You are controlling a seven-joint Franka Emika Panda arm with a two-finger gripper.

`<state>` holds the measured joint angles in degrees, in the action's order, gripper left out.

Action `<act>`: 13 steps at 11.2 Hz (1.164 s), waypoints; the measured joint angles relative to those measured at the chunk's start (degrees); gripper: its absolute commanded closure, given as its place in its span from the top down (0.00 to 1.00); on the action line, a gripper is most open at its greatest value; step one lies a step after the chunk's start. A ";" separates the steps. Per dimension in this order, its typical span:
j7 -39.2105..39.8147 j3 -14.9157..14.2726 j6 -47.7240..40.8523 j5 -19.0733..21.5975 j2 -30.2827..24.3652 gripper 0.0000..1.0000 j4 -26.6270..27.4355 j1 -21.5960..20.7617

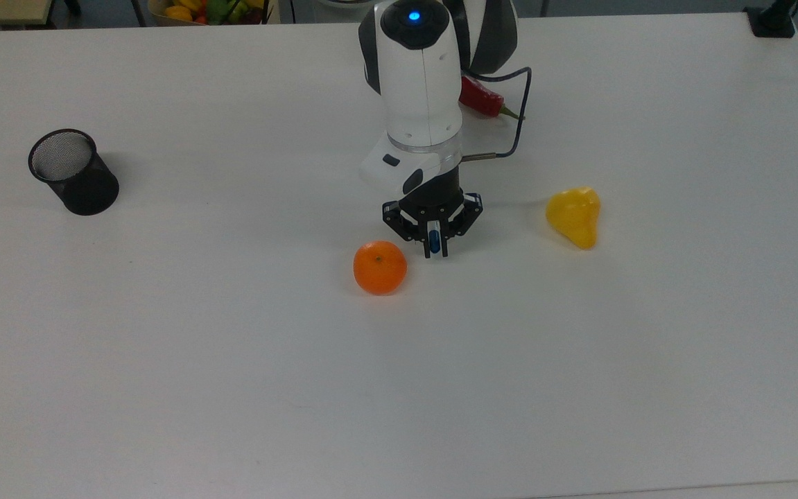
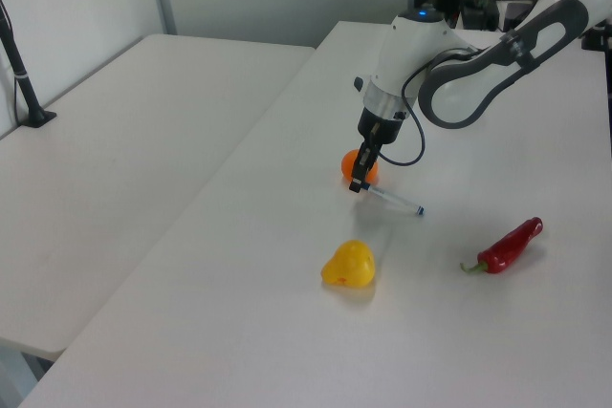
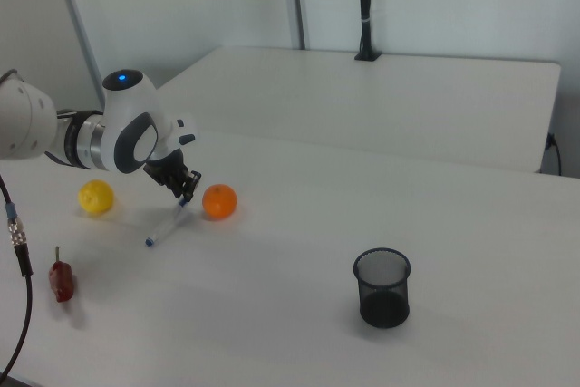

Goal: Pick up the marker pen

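Observation:
My gripper (image 1: 435, 250) is starting to open around the blue cap end of the marker pen (image 2: 392, 202), just right of the orange (image 1: 380, 267) in the top view. The pen's white barrel slopes down from the gripper (image 2: 357, 185) to the table, its blue far end toward the left view's right. In the right view the marker pen (image 3: 166, 226) slants down to the left from the gripper (image 3: 188, 196), beside the orange (image 3: 219, 201). In the top view most of the barrel is hidden under the wrist.
A yellow pear-shaped fruit (image 1: 574, 215) lies right of the gripper in the top view. A red chilli (image 1: 480, 98) sits behind the arm. A black mesh cup (image 1: 73, 171) stands far left. Open white table (image 1: 399, 388) spreads in front.

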<state>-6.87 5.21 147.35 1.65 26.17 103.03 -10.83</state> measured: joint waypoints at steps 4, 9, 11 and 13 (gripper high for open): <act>0.00 -0.01 0.01 -0.06 0.12 1.00 -0.04 0.18; 0.00 -0.11 -5.52 -0.07 -4.43 1.00 -0.59 1.93; 0.00 -0.21 -14.10 -0.07 -10.03 1.00 -1.04 3.26; 0.00 -0.44 -20.11 -0.07 -14.34 1.00 -1.18 3.90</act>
<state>-6.87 4.77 127.24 1.58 11.84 101.85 -6.93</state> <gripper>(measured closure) 0.000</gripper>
